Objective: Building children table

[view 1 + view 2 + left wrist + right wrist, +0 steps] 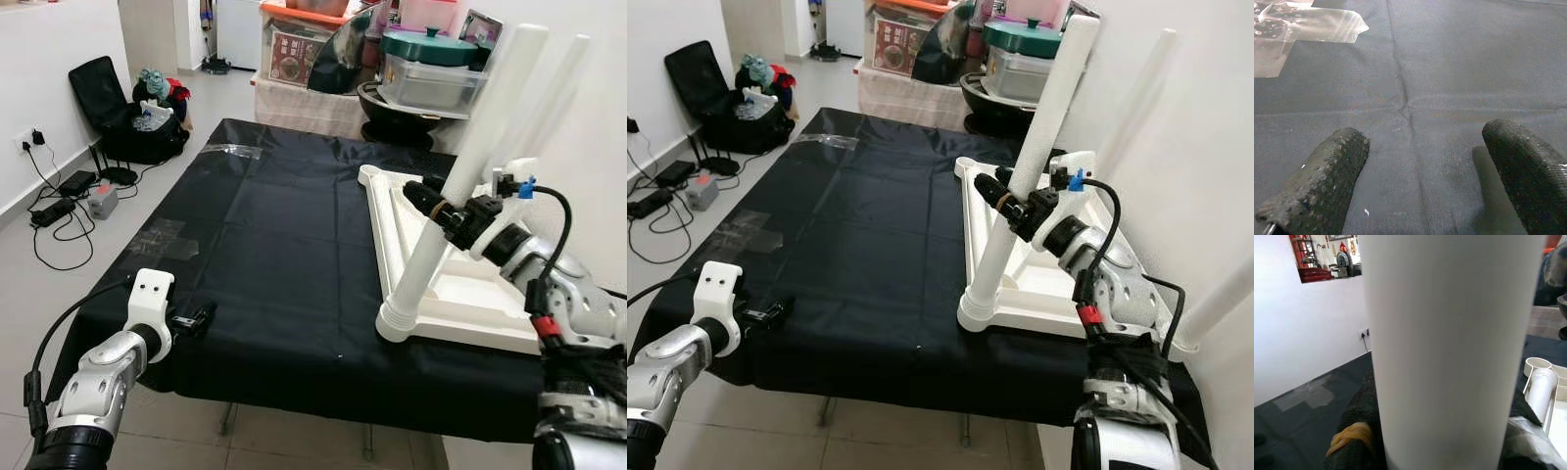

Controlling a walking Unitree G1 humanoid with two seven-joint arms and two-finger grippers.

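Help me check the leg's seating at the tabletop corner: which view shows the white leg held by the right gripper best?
The left eye view: the white leg shows whole, tilted, its foot in the corner socket of the upturned tabletop, the right gripper clamped mid-length. The right eye view shows much the same. The right wrist view shows just a close stretch of it.

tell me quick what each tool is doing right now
Left tool: open, holding nothing, low over the black cloth.
Right tool: closed around the white table leg.
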